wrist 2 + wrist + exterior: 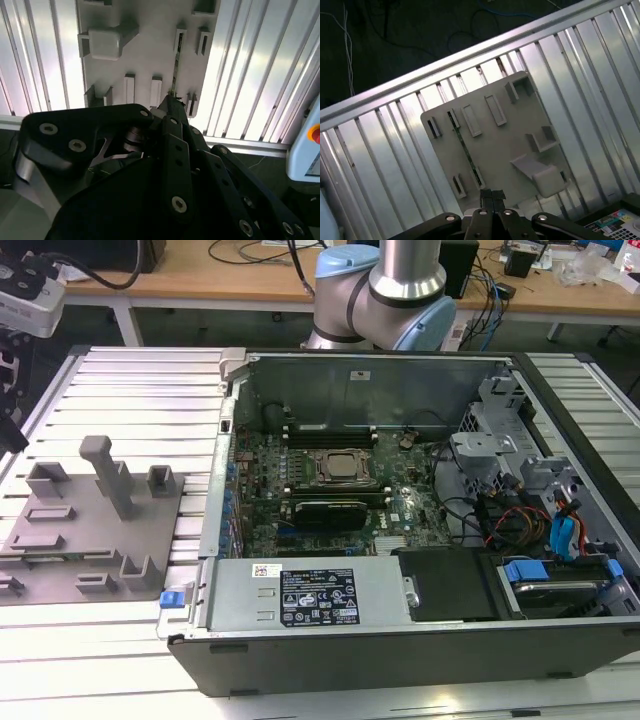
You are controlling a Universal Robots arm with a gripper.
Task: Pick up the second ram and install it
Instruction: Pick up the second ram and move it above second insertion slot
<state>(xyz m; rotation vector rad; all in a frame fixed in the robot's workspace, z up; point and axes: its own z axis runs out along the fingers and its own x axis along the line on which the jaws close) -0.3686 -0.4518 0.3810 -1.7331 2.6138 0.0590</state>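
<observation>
Exterior view: open computer case [400, 645] lies on a slatted table [130, 400], motherboard [405, 510] exposed. A grey fixture plate [110, 540] sits just beside the case toward the exterior view's left. The arm [400, 280] rises behind the case. First wrist view: gripper [493, 194] hangs above the fixture plate [505, 145], well clear of it by my reading. Its tips are drawn together with no gap between them and nothing held. The second ram [465, 147] stands on edge in the plate's holders, a thin green strip. Its long axis runs across the plate from a far holder back toward the tips, and its near end appears just ahead of them in this view. Second wrist view: same layout from the other side. The gripper [171, 102] points at the fixture plate [145, 55], and the second ram [175, 70] runs almost straight away from the tips. Judgement: the tips are lined up roughly along the stick's length and sit over about its middle. The ram is untouched and not yet lifted.
</observation>
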